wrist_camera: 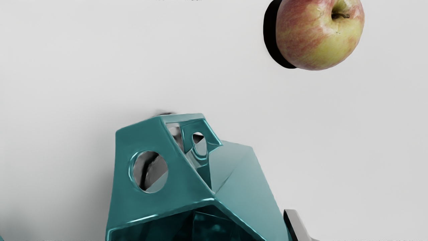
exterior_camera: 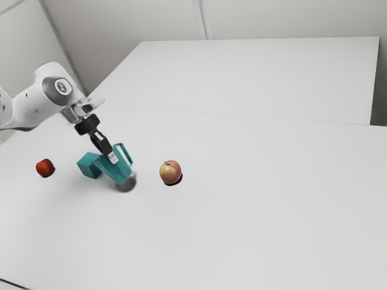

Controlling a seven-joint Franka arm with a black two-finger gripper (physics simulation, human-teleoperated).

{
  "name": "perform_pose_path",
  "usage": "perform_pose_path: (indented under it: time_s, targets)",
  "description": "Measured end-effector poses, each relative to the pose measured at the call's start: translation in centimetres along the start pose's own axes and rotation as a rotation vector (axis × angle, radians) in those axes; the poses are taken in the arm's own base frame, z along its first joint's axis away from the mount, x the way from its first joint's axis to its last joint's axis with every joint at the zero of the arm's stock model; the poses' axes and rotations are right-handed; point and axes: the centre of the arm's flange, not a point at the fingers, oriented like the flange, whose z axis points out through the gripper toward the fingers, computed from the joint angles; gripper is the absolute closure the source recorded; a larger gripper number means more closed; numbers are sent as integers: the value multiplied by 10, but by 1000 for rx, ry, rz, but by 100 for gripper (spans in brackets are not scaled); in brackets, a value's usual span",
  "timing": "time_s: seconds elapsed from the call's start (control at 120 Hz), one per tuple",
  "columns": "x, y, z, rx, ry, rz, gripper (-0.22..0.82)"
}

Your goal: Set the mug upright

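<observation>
Mug point(exterior_camera: 119, 171), teal and sharply faceted, lies tilted right at the tip of the black hand point(exterior_camera: 113, 159) — far from upright, its body sloping down toward the exterior view's right. The end of the hand overlaps it in the exterior view, and in the wrist view part of the hand sits at one of its side walls. Whether the hand has the mug gripped, I cannot tell. The handle point(exterior_camera: 127, 154) rises on the mug's upper side, toward the apple, and in the wrist view a dark hollow in the mug opens close by the hand. A dark shadow falls on the pale counter point(exterior_camera: 242, 211) by the mug's low end; whether that end touches the counter is unclear.

Just beside the mug, toward the exterior view's left, is a teal block point(exterior_camera: 89, 165), partly hidden behind it. The apple point(exterior_camera: 170, 172) is near the mug on its other side — apart from both mug and hand. A small red fruit point(exterior_camera: 45, 168) lies beyond the block.
</observation>
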Motion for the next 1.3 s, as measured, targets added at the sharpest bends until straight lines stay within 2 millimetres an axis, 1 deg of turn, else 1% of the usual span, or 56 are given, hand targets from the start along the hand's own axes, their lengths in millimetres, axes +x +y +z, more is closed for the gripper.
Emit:
perform_pose_path:
  time_s: [0.133,0.192,0.275,0.375,0.467,0.567,0.792,1.033,1.167,1.192,1.225,1.3]
  targets:
    - [18,25,1,145,-48,42,78]
    - [24,34,6,191,-61,52,78]
    - [29,40,18,238,-78,56,78]
    - [31,44,30,286,-97,49,78]
    - [34,46,34,326,-103,36,78]
    - [37,55,35,363,-103,26,78]
    - [41,53,42,410,-100,-11,78]
    - [46,60,56,438,-107,-44,78]
    - [47,59,63,444,-110,-74,78]
    - [48,59,64,446,-110,-79,78]
    - [48,60,65,446,-110,-85,73]
    - [50,63,65,449,-106,-95,57]
